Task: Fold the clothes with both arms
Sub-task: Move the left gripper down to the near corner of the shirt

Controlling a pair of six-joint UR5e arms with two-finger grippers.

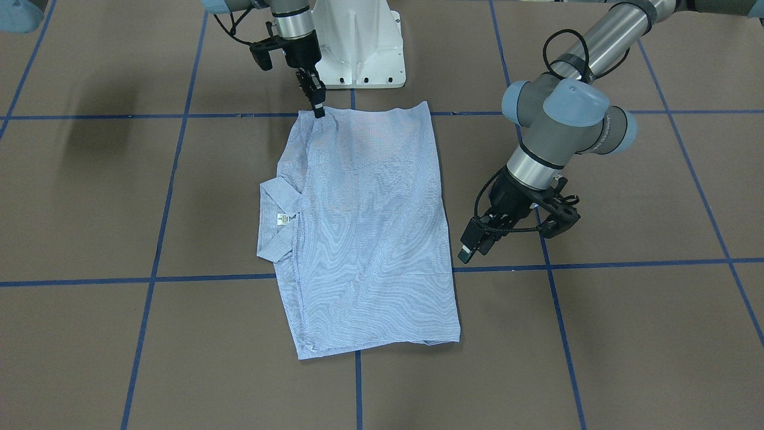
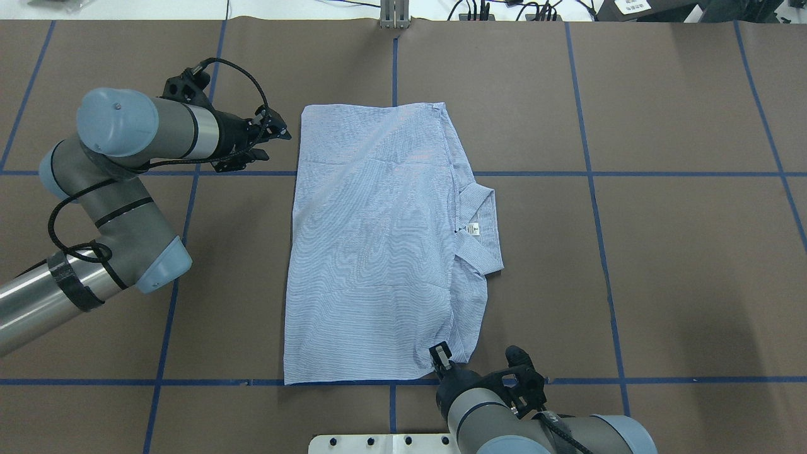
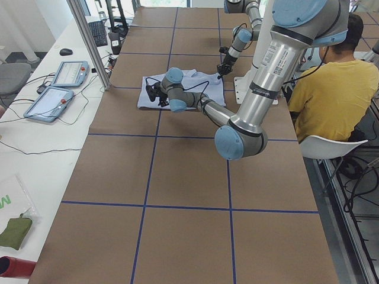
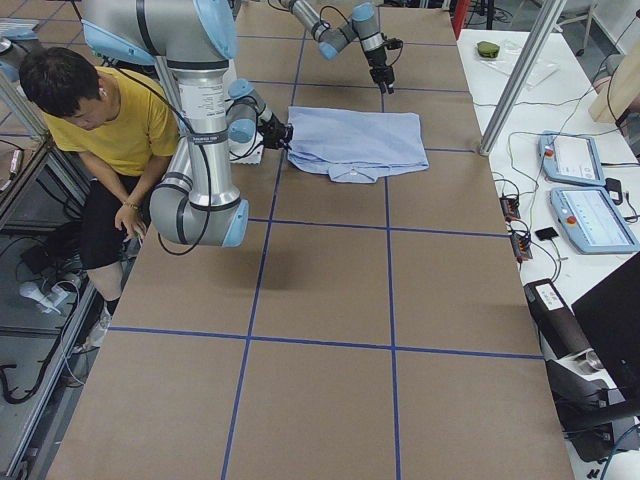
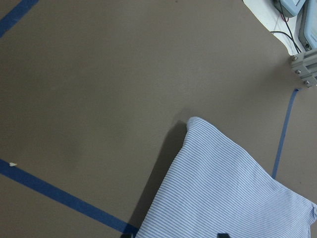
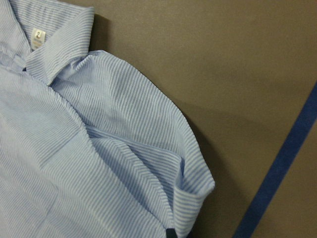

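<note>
While the right gripper (image 1: 318,110) pinches the shirt (image 1: 370,227) corner, the left gripper (image 1: 476,248) hangs spread nearby.

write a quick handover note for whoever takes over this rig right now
Right gripper: looks shut on the shirt corner nearest the base.
Left gripper: off the cloth, beside the shirt's edge opposite the collar; part open.
Done: shirt lies flat on the table, folded into a long rectangle, collar sticking out.
Left: likely fold it shorter.
</note>
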